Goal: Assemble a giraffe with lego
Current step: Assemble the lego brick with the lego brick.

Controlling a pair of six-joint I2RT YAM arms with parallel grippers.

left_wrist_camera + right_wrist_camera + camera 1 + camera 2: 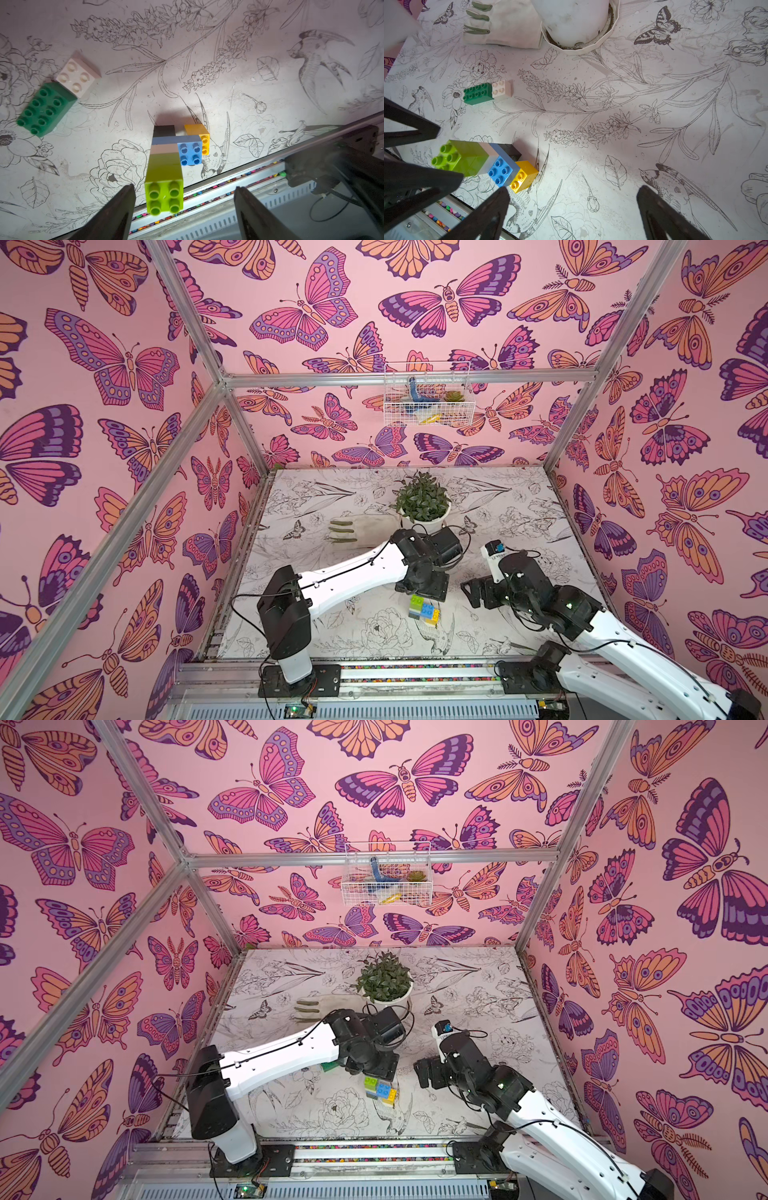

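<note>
Hovering over the giraffe (164,166), left hand (184,187) released; I should seat the nearby dark green brick (44,108) squarely.

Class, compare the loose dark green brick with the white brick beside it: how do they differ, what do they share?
Colour: the dark green brick is green, the white brick white. Size: the dark green brick is long with eight studs; the white brick is square with four. Shared: both lie studs up, off the giraffe.
</note>
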